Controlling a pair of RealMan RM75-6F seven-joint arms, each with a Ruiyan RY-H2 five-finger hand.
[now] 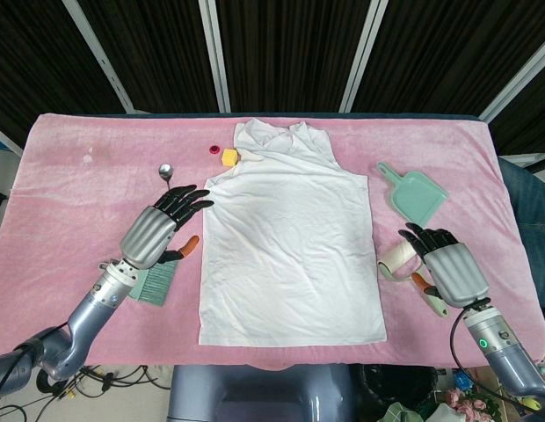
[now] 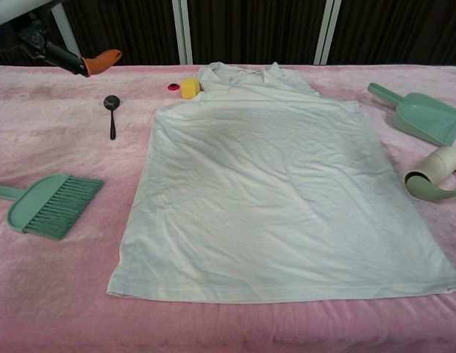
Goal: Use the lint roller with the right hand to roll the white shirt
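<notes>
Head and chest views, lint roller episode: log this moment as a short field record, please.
shirt: white shirt lies flat on the pink table cover
roller: lint roller lies on the cover off the shirt's side, below the green dustpan
right hand: right hand is over the roller; it holds nothing
left hand: left hand holds nothing, above the green brush
other: spoon, yellow block near the collar
</notes>
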